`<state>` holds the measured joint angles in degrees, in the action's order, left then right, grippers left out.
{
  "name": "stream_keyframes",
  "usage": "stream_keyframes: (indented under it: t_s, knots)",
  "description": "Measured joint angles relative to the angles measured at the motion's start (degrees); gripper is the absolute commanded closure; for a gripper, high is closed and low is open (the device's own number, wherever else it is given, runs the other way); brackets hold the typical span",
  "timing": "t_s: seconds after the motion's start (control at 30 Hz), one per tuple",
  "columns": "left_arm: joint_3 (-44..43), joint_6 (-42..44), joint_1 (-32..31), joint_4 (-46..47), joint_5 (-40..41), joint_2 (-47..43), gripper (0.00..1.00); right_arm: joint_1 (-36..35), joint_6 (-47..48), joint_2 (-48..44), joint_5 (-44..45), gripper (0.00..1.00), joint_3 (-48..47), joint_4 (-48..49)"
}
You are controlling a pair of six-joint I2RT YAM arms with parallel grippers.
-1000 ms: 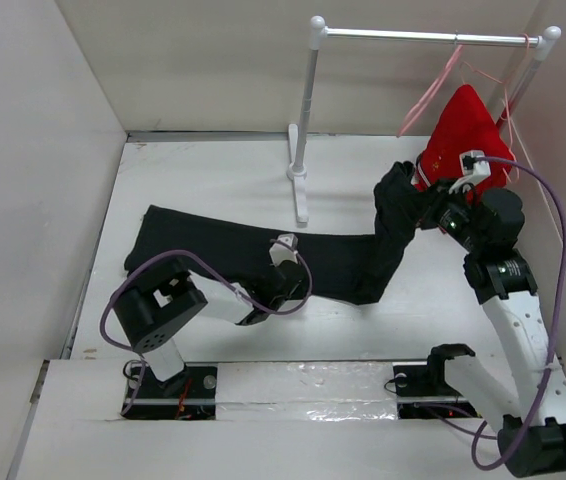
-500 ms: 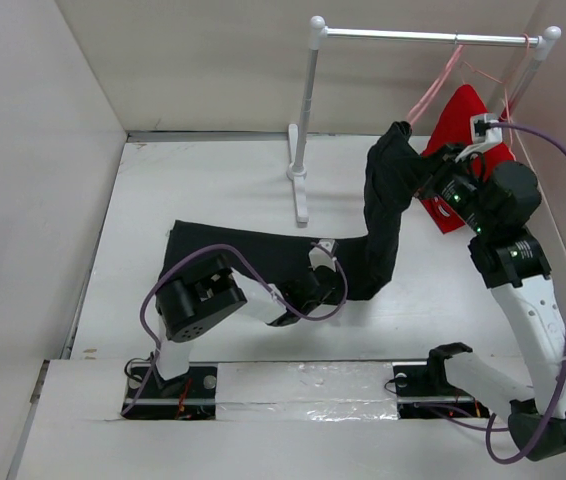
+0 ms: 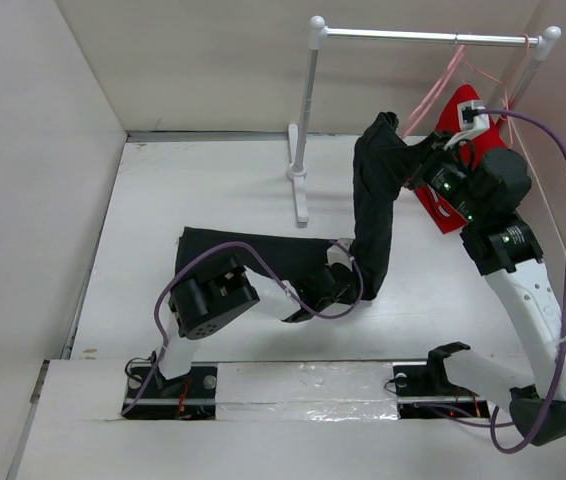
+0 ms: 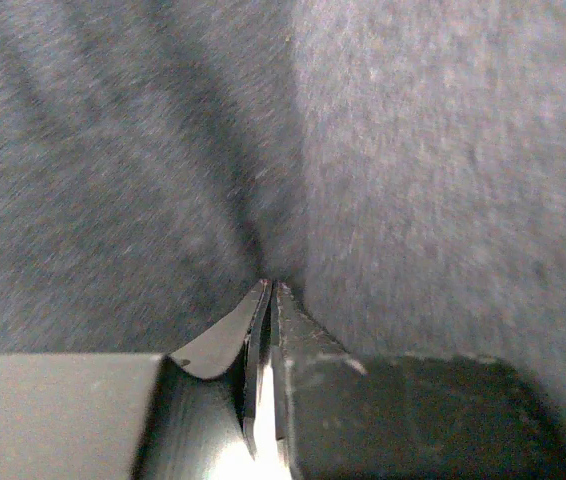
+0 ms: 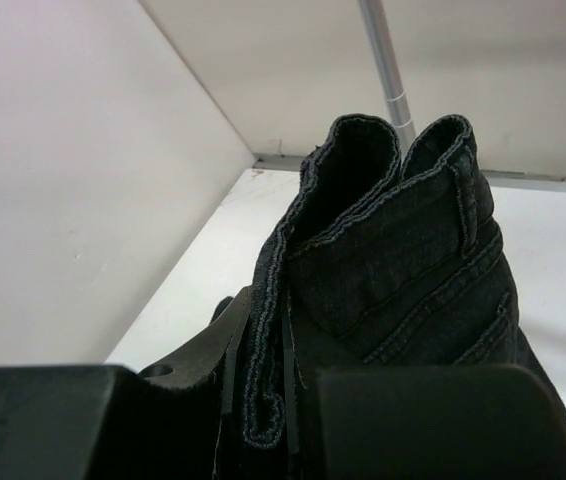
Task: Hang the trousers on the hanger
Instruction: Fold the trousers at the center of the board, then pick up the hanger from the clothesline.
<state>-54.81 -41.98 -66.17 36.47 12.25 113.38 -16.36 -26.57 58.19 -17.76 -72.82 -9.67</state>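
The black trousers lie across the table, and their right end rises in a tall fold. My right gripper is shut on that raised end, pinching the seamed waist edge between its jaws. The denim stands up in front of it. My left gripper is low on the table at the foot of the fold. Its jaws are shut on a pinch of the cloth, and fabric fills that view. The pale-pink hanger hangs empty on the rail, just above and right of the raised end.
A white clothes rail stands at the back, its left post on a foot near the trousers. A red garment on a second hanger hangs behind my right wrist. White walls close in on the left, back and right.
My right gripper has lifted the trousers' end higher toward the pink hanger. My left gripper has slid right, and the cloth on the table has dragged right with it.
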Motion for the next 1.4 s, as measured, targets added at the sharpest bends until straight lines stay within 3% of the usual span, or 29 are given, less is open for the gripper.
stream_keyframes:
  t_s: [0.1,0.13,0.27,0.37,0.57,0.73,0.9,0.93,0.97,1.07,1.17,1.27,1.33,1.37,1.4]
  knots:
    - [3.1,0.9,-0.3,-1.0,2.0,-3.4,0.74,-2.4,0.9,2.3,0.8,1.0,-1.8,-0.2]
    - [5.2,1.4,-0.4,-2.2,3.2,-6.3,0.59,-3.2,1.2,2.9,0.9,1.0,-2.3,-0.3]
    - [14.5,1.9,-0.6,-7.2,11.8,-24.9,0.5,-6.8,2.4,5.2,1.7,1.0,-4.2,-0.3]
    - [18.8,1.3,-0.6,-10.2,20.2,-42.2,0.55,-9.6,3.3,7.6,2.4,1.0,-5.5,-0.2]
    - [23.8,-2.5,0.5,-20.6,34.1,-70.9,0.81,-16.8,5.2,15.3,5.4,1.0,-9.5,-0.3]
    - [22.9,-3.4,3.9,-31.6,40.3,-81.9,0.92,-25.5,7.0,25.9,7.3,1.0,-15.7,-0.2]
    - [18.2,-3.3,4.2,-40.8,43.6,-85.5,0.93,-34.7,9.1,39.4,9.3,1.0,-23.5,-0.2]
    - [17.5,-3.1,4.2,-41.9,44.2,-86.4,0.92,-36.3,9.4,41.9,9.5,0.95,-24.7,-0.2]
    - [16.9,-3.0,4.3,-43.0,44.9,-87.4,0.91,-38.0,9.6,44.7,9.7,0.66,-26.1,0.0]
    - [15.6,-3.6,4.4,-46.7,46.9,-90.0,0.78,-42.1,9.2,53.2,9.0,0.19,-28.7,1.2]
    - [15.4,-4.2,4.4,-49.2,48.5,-93.0,0.75,-44.2,8.5,59.3,7.2,0.06,-28.8,1.3]
    - [15.4,-4.6,4.4,-50.9,49.4,-94.2,0.74,-44.0,8.1,60.5,5.7,0.08,-25.6,1.6]
    - [15.5,-4.7,4.4,-51.2,49.5,-94.2,0.74,-42.9,8.0,57.7,5.2,0.19,-21.8,1.6]
    - [15.8,-4.7,4.4,-50.8,49.5,-94.0,0.74,-41.9,7.8,55.3,5.1,0.41,-19.6,2.0]
    - [16.0,-4.7,4.4,-50.6,49.4,-93.7,0.75,-40.6,7.8,52.2,4.8,0.57,-16.9,3.0]
